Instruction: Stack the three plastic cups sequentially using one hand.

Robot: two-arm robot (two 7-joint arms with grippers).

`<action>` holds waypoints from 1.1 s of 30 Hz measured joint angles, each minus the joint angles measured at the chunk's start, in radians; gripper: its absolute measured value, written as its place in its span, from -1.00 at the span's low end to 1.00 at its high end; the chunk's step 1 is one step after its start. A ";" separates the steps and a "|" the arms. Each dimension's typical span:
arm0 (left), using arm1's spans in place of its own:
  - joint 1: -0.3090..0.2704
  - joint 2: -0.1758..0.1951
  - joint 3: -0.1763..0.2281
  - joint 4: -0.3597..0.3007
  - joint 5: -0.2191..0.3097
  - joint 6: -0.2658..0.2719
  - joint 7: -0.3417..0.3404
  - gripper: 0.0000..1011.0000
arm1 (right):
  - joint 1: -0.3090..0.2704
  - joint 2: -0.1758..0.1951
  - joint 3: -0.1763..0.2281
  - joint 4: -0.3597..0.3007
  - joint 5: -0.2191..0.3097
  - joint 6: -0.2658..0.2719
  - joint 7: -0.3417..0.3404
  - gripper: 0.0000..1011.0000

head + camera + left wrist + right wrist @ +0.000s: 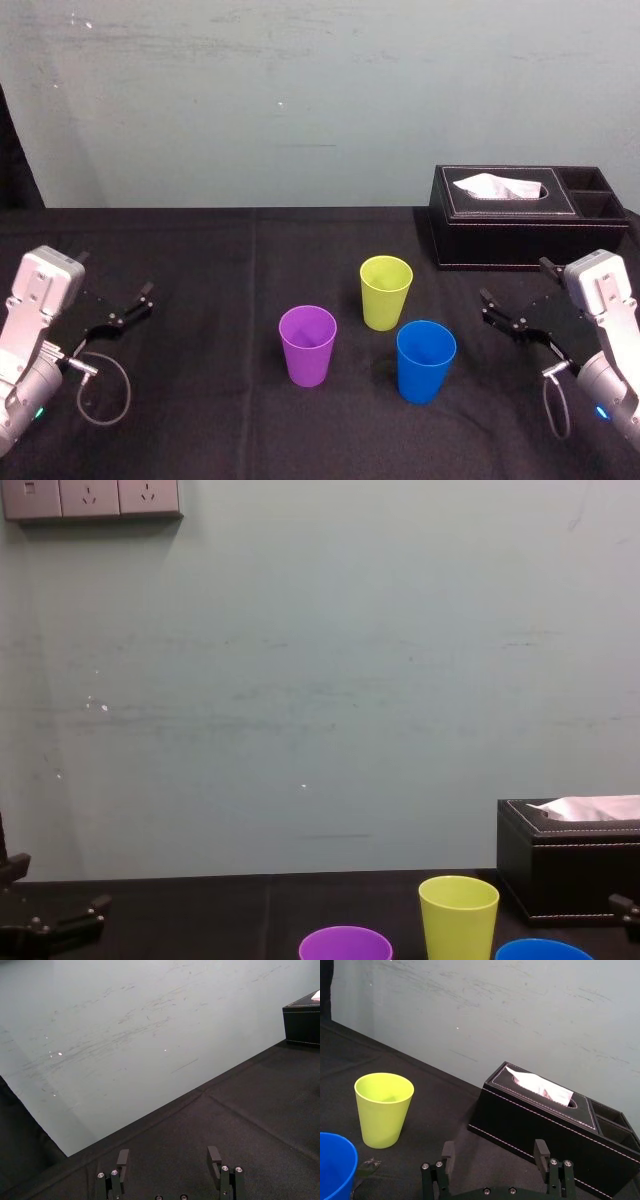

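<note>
Three plastic cups stand upright and apart on the black table. The purple cup [307, 345] is at centre left, the yellow-green cup [386, 292] behind it to the right, and the blue cup [426, 361] nearest on the right. My right gripper [516, 282] hovers open to the right of the blue cup, holding nothing. In its wrist view the right gripper [495, 1148] stands apart from the yellow-green cup [384, 1109] and the blue cup [335, 1165]. My left gripper [130, 306] is parked open at the far left, and its fingers [123, 1157] have only bare cloth between them.
A black tissue box [520, 215] with a white tissue sits at the back right, just behind my right gripper. A pale wall [300, 90] rises behind the table's far edge. The black cloth [220, 260] lies bare to the left of the cups and in front of them.
</note>
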 joint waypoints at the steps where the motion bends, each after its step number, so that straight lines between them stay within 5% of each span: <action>1: 0.000 0.000 0.000 0.000 0.000 0.000 0.000 0.98 | 0.000 0.000 0.000 0.000 0.000 0.000 0.000 0.99; 33: 0.000 0.000 0.000 0.000 0.000 0.000 0.000 0.98 | 0.000 0.000 0.000 0.000 0.000 0.000 0.000 0.99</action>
